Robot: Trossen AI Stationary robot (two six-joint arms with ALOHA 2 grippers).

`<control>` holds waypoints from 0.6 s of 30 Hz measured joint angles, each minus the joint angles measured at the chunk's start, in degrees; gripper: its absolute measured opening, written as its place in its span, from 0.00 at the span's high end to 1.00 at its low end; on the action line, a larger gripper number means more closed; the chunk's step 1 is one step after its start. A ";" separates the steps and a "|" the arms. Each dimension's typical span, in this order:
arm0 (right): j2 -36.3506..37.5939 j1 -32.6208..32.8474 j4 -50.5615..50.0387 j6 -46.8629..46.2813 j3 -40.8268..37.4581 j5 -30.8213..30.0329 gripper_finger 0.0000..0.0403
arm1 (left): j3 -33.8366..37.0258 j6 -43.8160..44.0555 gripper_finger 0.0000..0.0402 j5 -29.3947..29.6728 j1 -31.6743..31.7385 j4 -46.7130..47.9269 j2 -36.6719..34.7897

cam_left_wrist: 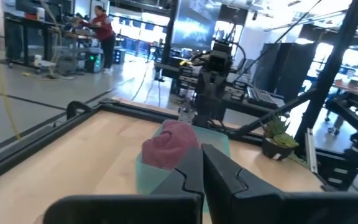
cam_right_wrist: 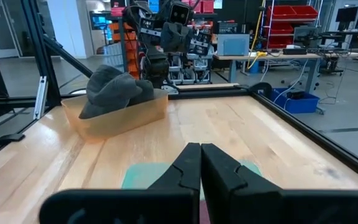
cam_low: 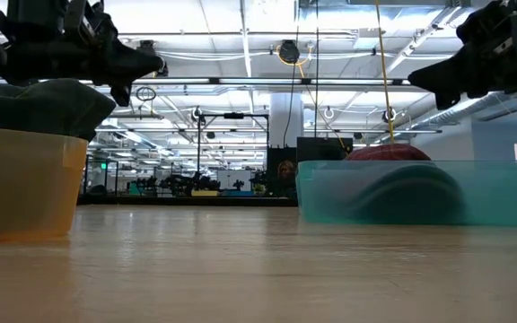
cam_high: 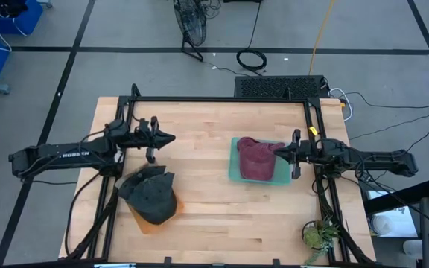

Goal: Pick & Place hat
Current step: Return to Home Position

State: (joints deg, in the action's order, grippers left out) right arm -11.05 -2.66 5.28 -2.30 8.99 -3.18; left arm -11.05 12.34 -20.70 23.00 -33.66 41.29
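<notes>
Red cap [cam_high: 255,158] lies in blue bin [cam_high: 234,170]; black cap [cam_high: 149,190] in orange bin [cam_high: 149,223]. Left end effector [cam_high: 170,138] and right end effector [cam_high: 277,153] — both pressed together, empty — hover above the worktop [cam_high: 214,216].

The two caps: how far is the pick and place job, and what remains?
Done: the red cap lies in the blue bin, the black cap in the orange bin. In hand: nothing; the left hand and right hand are shut, empty, raised above the table. Left: no cap lies loose, so probably only the retreat to rest remains.
</notes>
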 joint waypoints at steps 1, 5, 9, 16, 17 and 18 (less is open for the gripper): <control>0.54 0.00 -0.70 -0.10 0.00 0.00 1.00 | 0.05 -0.02 0.98 -0.34 0.64 0.64 -0.28; 2.52 0.00 -2.35 -0.93 -0.02 0.00 1.00 | 3.48 0.33 0.99 -1.74 3.99 -1.22 -2.33; 4.04 0.00 -5.20 -1.64 -0.02 -0.02 1.00 | 10.42 5.08 0.99 -3.51 6.16 -10.12 -5.41; 5.38 0.00 -6.94 -3.14 -1.21 -0.08 1.00 | 9.88 4.87 0.99 7.72 -0.77 2.38 -7.58; 5.39 0.00 -6.88 -3.24 -1.49 -0.22 1.00 | 9.88 4.64 0.99 10.03 -2.81 2.40 -7.50; 5.48 0.00 -6.96 -3.26 -1.74 -0.74 1.00 | 9.88 3.91 0.99 12.38 -4.89 2.52 -7.56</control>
State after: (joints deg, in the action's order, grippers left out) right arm -5.57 -2.66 -1.68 -5.56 7.25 -3.91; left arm -1.17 16.25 -8.32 18.10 -31.14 33.73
